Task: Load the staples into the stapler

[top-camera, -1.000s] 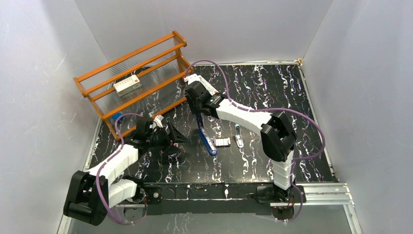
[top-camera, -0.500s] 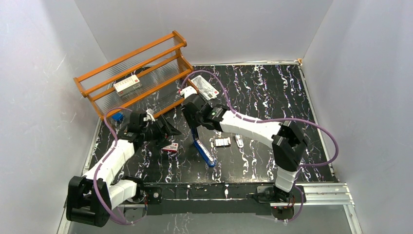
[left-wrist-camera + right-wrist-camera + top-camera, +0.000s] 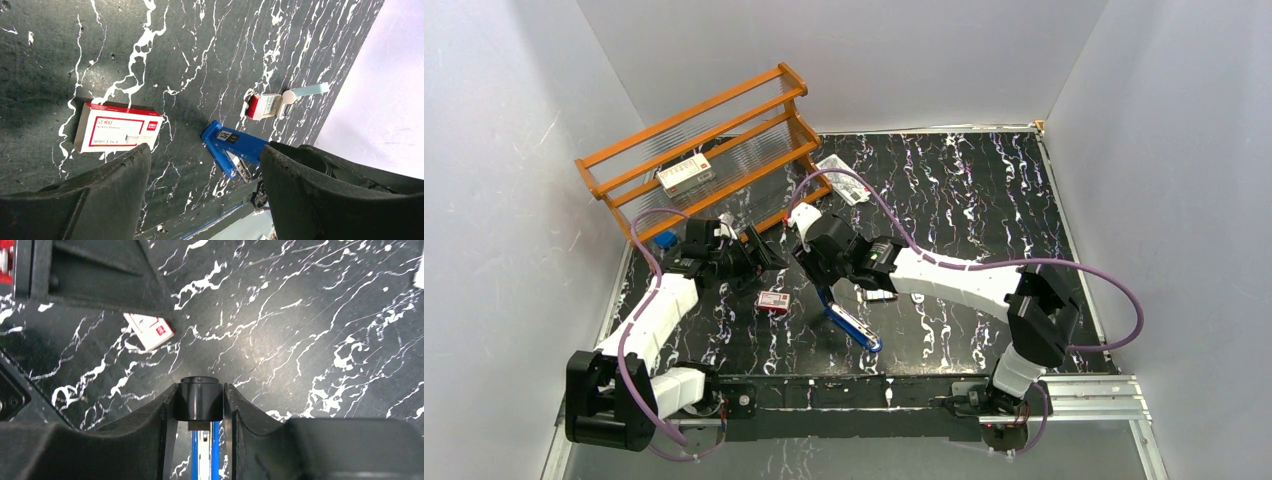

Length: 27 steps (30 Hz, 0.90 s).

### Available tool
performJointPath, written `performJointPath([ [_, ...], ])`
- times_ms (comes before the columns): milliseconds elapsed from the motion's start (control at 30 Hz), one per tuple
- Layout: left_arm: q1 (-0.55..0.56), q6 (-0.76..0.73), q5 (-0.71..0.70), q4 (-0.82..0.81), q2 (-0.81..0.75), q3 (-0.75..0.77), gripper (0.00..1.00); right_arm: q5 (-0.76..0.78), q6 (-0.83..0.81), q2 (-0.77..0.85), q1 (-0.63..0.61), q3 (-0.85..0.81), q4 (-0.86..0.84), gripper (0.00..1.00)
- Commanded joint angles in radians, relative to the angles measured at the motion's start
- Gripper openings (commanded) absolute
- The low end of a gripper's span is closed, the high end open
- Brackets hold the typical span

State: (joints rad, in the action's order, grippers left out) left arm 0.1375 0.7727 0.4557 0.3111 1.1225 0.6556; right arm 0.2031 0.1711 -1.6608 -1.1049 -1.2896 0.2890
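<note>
Stapler (image 3: 852, 326) lower centre, clamped at its black end by right gripper (image 3: 201, 390); left gripper (image 3: 203, 152) wide open near staple box (image 3: 117, 127).

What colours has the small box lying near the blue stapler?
The box is white with red edges; the left wrist view shows it best.

Black marbled table (image 3: 984, 200), white walls (image 3: 874, 60), orange rack (image 3: 724, 105)
</note>
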Motion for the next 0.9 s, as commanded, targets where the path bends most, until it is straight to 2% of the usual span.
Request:
performJointPath([
  [0, -0.009, -0.038, 0.023, 0.015, 0.002, 0.031, 0.77, -0.05, -0.03, 0.05, -0.007, 0.033, 0.002, 0.46],
  [200, -0.01, -0.073, 0.069, -0.002, 0.001, 0.035, 0.77, -0.072, -0.034, 0.063, -0.006, 0.043, -0.017, 0.51],
  [367, -0.009, -0.103, 0.08, -0.006, -0.002, 0.058, 0.78, -0.073, -0.029, 0.127, -0.007, 0.093, -0.058, 0.73],
  [500, -0.009, -0.123, 0.097, -0.006, 0.019, 0.078, 0.8, -0.057, -0.012, 0.216, -0.007, 0.155, -0.116, 0.84],
  [700, -0.009, -0.196, 0.168, -0.034, 0.028, 0.119, 0.83, -0.012, 0.041, 0.381, -0.007, 0.312, -0.117, 0.9],
  [800, -0.009, -0.281, 0.255, -0.08, 0.021, 0.157, 0.83, -0.028, 0.059, 0.469, -0.006, 0.444, -0.132, 0.91],
  [867, -0.007, -0.367, 0.265, -0.089, 0.014, 0.195, 0.83, -0.044, 0.08, 0.525, -0.006, 0.525, -0.144, 0.91],
])
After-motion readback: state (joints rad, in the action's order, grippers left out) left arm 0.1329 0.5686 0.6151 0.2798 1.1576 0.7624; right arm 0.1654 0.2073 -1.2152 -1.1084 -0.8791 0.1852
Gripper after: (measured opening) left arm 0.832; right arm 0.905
